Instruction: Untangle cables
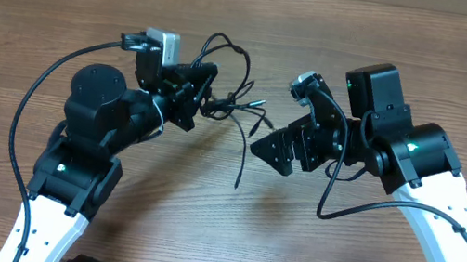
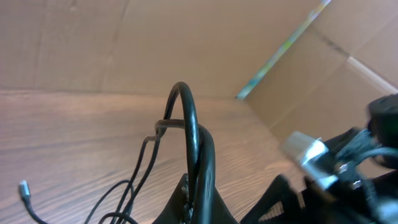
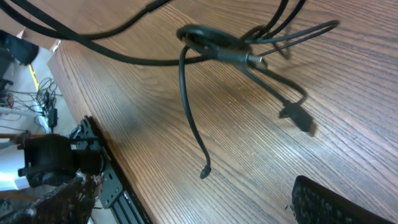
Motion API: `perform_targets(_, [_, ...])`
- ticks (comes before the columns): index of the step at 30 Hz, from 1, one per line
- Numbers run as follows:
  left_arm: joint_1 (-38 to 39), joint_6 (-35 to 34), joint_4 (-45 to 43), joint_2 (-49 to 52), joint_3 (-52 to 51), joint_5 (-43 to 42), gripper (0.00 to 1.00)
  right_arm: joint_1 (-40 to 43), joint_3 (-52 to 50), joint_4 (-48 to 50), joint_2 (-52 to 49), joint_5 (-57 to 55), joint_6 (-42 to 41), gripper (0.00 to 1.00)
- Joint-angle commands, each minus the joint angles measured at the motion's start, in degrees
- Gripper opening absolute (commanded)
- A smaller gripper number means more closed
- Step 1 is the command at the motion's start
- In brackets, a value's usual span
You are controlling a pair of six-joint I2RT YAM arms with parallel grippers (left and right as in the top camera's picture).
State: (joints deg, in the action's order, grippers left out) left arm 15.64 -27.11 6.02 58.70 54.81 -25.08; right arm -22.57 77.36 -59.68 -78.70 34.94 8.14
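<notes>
My left gripper (image 1: 194, 95) was clamped on the cables (image 1: 228, 104). The thin black cords were pinched between its fingers, with loops rising above the fingertips and loose tails trailing away toward my other hand. I judged that this grip was meant to anchor the bundle over the wooden table (image 1: 416, 47), so the strands hung free and could be drawn apart. My right gripper (image 1: 270, 146) stood just beside those tails, fingers spread apart and holding nothing. It pointed at the bundle, probably ready to pick out a single strand. In the right wrist view, the knot (image 3: 214, 45) sat beyond my right fingers, where several cords crossed. One long strand (image 3: 189, 106) drooped from it in the air above the table, and a small plug end (image 3: 297, 117) lay nearer the right-hand fingertip (image 3: 329, 202) that showed at the bottom edge. The other right finger showed at the bottom left corner. In the left wrist view my own fingers fell mostly below the frame, so the pinch point itself was hidden. Only the cords rising from it were clear, and another plug (image 2: 23, 190) lay well off to one side. I could not tell how many separate cables there were, nor which strand passed over which inside the knot.
</notes>
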Motion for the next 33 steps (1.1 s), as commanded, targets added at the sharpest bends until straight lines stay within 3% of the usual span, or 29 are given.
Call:
perform_targets(1, [-0.24,-3.34,-3.41,0.02,1.25,-5.20,0.04,-0.07,1.46,-0.22,1.31,-0.15,5.27,0.99])
perform_targets(8, [-0.24,-4.94,-7.91,0.02,1.25,-11.13,0.04,-1.14,1.46,0.50,1.31,3.39,19.32,1.00])
perform_targets(15, [-0.24,-7.98,-8.00,0.04,1.25,-13.42,0.04,-1.16,1.46,6.95,1.31,4.68,22.73,1.00])
perform_targets(20, [-0.24,-11.26,-8.28,0.04,1.25,-13.51,0.04,-1.62,1.46,6.91,1.31,11.39,29.94,1.00])
perform_targets(26, [-0.17,-17.35,-10.97,0.04,1.25,-15.15,0.04,-2.73,1.46,7.39,0.87,11.67,34.49,1.00])
perform_targets(33, [1.42,-18.16,-13.64,0.07,1.25,-16.92,0.04,-4.11,1.46,8.98,-1.70,11.65,38.86,1.00])
